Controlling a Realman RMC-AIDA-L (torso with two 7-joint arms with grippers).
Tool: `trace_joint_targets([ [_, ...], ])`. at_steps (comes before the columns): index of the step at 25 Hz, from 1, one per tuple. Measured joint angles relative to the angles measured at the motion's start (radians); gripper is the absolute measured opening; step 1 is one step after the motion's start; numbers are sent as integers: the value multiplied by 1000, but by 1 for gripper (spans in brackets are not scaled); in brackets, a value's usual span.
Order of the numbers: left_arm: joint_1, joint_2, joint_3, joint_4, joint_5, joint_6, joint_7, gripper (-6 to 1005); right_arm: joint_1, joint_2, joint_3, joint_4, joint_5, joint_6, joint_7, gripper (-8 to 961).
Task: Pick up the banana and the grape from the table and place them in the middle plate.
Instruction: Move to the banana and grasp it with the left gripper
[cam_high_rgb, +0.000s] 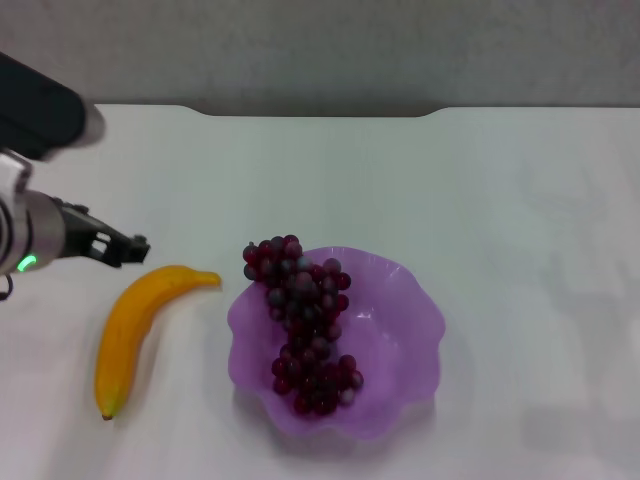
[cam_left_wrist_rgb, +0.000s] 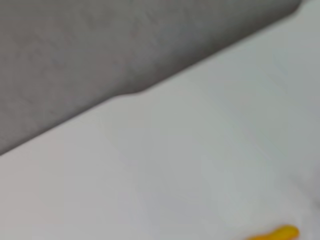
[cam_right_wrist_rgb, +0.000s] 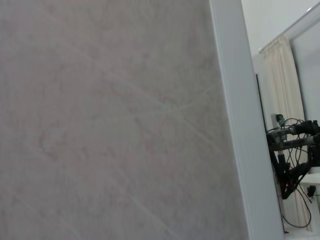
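The yellow-orange banana (cam_high_rgb: 140, 330) lies on the white table (cam_high_rgb: 500, 180), left of the plate, its stem end pointing at the plate's rim. A sliver of the banana (cam_left_wrist_rgb: 280, 233) shows at the edge of the left wrist view. The grape (cam_high_rgb: 305, 325) bunch lies inside the purple scalloped middle plate (cam_high_rgb: 400, 340), its upper end resting over the plate's far-left rim. My left gripper (cam_high_rgb: 122, 247) hovers just above and left of the banana's stem end, apart from it. My right gripper is out of view.
The table's rounded back edge (cam_high_rgb: 320, 112) meets a grey wall (cam_high_rgb: 320, 50). The right wrist view shows only a grey wall panel (cam_right_wrist_rgb: 110, 120) and distant equipment (cam_right_wrist_rgb: 295, 150).
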Motion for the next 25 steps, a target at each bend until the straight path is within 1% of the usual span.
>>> trace_joint_targets([
  [1,-7,-1,14,4,6,10,0,765,1,0,-1,2,-1,0,0,881],
  [3,-21,-11,29,29,24,33,0,769,3,0,-5,4,-2,0,0,881],
  [5,-31,-17,38,51,35,48,0,774,4,-1,-11,5,-2,0,2,881],
  [7,-38,-23,49,73,43,51,0,776,4,-1,-13,5,-3,0,2,881],
  [10,-48,-36,62,113,58,51,0,777,3,0,-18,5,-4,1,2,881],
  [14,-83,-40,114,170,24,56,0,775,4,0,-21,8,-5,1,3,880],
  [16,-99,-46,137,197,12,59,-1,774,6,0,-22,12,-7,1,3,880],
  [23,-109,-66,164,225,12,69,-1,770,7,0,-22,14,-13,1,4,880],
  [25,-123,-73,160,267,10,62,-1,777,7,0,-22,14,-14,1,5,880],
])
